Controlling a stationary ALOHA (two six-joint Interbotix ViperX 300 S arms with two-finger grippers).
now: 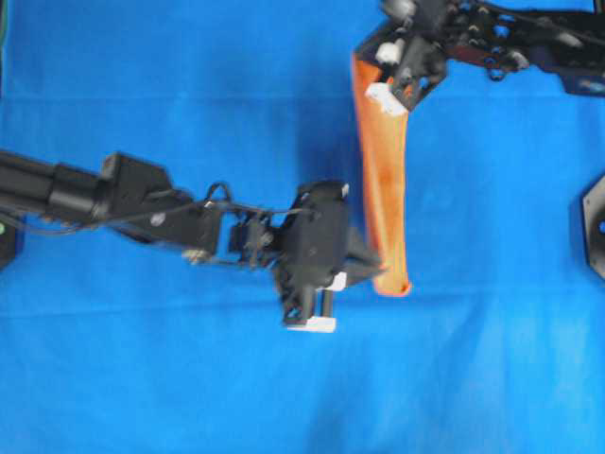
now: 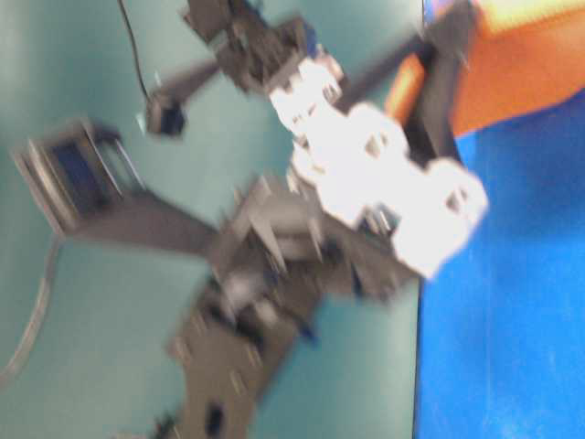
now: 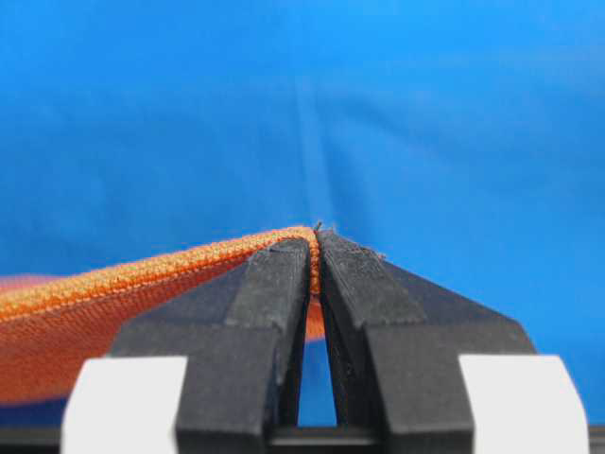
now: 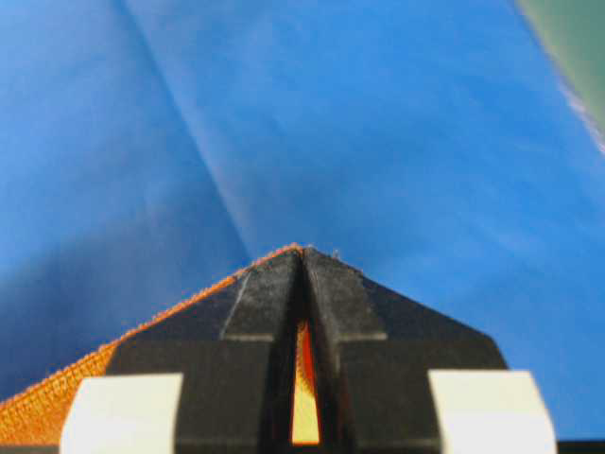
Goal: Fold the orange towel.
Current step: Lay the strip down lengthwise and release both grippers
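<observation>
Above the blue cloth (image 1: 189, 378), left gripper (image 3: 315, 248) and right gripper (image 4: 302, 253) pinch the orange towel (image 1: 383, 189).

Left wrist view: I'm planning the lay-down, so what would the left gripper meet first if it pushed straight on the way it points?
Probably the large blue cloth; beyond the square orange microfibre towel pinched in the left gripper, nothing else shows, though depth is unclear.

No text, label, brand, number or sign can be read in any of the four views.
</observation>
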